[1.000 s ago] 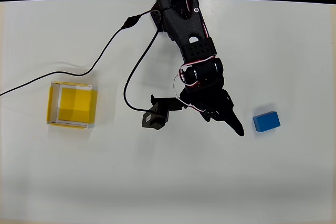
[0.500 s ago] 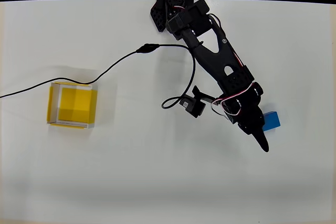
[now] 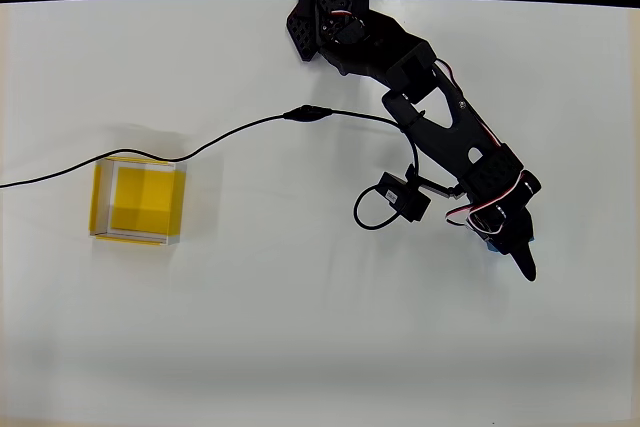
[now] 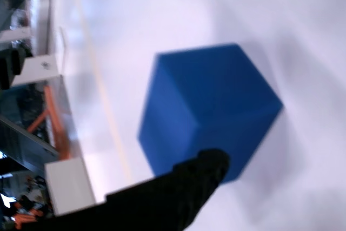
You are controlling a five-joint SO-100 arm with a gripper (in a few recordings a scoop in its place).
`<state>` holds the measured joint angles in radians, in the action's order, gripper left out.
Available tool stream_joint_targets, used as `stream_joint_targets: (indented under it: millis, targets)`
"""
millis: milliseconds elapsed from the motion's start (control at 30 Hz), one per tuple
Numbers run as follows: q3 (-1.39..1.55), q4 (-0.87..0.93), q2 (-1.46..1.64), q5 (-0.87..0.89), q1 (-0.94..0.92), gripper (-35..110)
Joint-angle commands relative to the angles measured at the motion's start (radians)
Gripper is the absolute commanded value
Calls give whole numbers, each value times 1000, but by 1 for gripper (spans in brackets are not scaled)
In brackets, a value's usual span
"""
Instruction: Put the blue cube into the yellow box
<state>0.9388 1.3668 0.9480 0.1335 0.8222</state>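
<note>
**Claw over the cube, box far off**

The claw (image 3: 512, 244) hangs directly over the blue cube (image 4: 208, 109), presumably lining up a grasp; it is fully open. The cube rests on the white worktop (image 3: 300, 327), well apart from the yellow box (image 3: 138, 200) (its long axis is unclear from these views).
</note>
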Motion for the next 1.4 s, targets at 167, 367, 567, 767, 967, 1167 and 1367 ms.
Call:
stream_joint_targets:
  millis: [167, 367, 567, 767, 967, 1167, 1367]
  targets:
    - [-144, 11, -15, 29, 29, 65]
    - [-178, -25, -74, 25, 18, 63]
    - [-201, -67, -114, 20, 11, 59]
    - [-219, -94, -132, -8, 20, 52]
    - [-222, -117, -137, -38, 35, 45]
    - [-222, -124, -133, -95, 57, 36]
    - [-221, -121, -133, -115, 60, 28]
